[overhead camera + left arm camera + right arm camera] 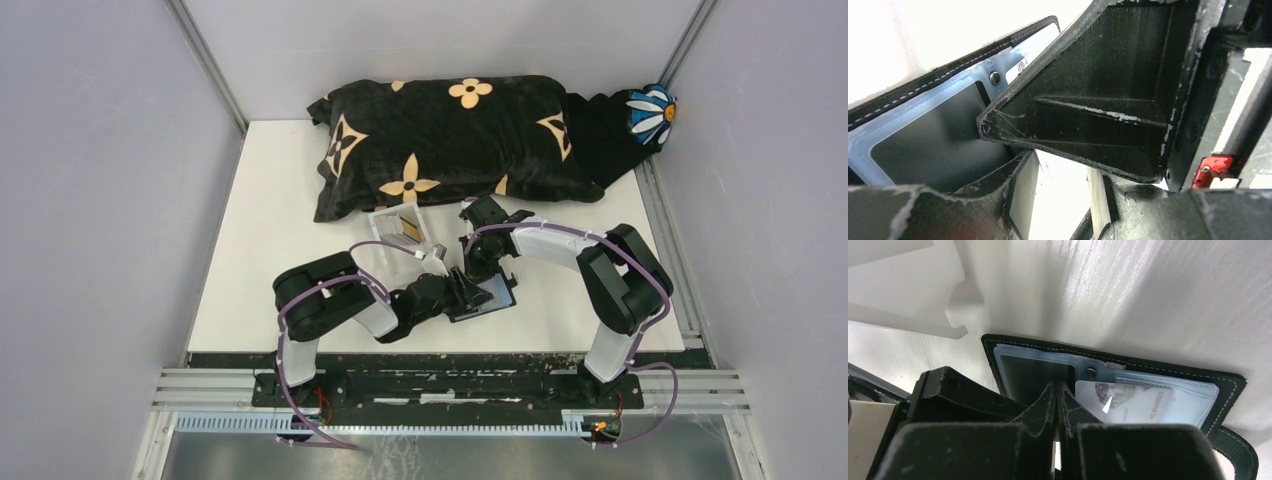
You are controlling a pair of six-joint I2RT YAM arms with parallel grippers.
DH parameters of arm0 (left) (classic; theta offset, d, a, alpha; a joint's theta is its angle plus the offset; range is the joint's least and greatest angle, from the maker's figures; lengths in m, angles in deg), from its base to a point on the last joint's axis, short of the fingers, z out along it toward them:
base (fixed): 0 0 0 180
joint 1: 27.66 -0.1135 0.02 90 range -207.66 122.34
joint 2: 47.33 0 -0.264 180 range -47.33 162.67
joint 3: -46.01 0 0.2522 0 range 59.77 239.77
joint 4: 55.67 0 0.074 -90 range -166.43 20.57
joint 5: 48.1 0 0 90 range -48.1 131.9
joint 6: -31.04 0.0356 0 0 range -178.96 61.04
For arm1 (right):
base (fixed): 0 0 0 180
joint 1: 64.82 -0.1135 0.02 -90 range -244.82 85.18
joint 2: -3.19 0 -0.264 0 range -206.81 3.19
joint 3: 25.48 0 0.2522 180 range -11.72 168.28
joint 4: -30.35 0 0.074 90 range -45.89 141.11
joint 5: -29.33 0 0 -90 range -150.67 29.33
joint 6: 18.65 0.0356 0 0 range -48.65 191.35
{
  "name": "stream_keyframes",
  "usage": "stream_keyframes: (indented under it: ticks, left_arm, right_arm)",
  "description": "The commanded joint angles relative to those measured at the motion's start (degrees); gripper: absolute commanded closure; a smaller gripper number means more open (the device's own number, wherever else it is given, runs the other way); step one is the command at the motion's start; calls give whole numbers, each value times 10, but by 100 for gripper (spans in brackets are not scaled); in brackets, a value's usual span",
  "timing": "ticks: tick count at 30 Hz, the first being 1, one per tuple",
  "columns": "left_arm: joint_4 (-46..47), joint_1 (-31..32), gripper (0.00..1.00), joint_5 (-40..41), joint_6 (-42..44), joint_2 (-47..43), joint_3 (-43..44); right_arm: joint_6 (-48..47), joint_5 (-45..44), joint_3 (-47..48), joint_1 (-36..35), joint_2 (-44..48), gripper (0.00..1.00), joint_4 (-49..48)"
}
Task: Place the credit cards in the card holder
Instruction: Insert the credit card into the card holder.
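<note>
Card holder (1158,385) lies open on the table (260,250), under both my grippers. Right gripper (1058,386) is pinched closed over its clear sleeve. Left gripper (1000,147): grip undetermined. Acrylic box (405,228) and pillow (450,140) lie beyond. The white card (1128,400) in the sleeve reads "NO 8888…", the rest unclear.

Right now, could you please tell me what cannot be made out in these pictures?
Top external: the left tool and right tool cover most of the card holder; any cards are too small to count.
Left wrist: the right tool's finger fills much of the view, hiding most of the holder and whether the left tool grips anything.
Right wrist: closed fingers hide part of the dark pocket and whether a card sits between them.
</note>
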Motion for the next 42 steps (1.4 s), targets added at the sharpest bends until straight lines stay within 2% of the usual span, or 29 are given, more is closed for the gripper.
stream_keyframes:
  ticks: [1, 5, 10, 32, 37, 42]
  left_arm:
    - [-63, 2, 50, -24, 35, 24, -14]
    - [-65, 0, 50, -24, 32, 26, -20]
    - [-81, 0, 50, -18, 28, 17, -27]
    - [-161, 0, 51, 22, 39, -44, -32]
    - [-124, 0, 53, 5, 44, -44, -37]
    - [-72, 0, 61, -30, 45, -24, -34]
  right_arm:
    - [-10, -46, 11, -8, -8, 96, 6]
    - [-30, -111, 16, -8, 7, 96, 32]
    - [-42, -149, 16, -9, 11, 96, 43]
    - [-53, -194, 10, -8, 26, 96, 49]
    - [-53, -193, 12, -9, 30, 96, 49]
    - [-50, -187, 13, -8, 39, 92, 43]
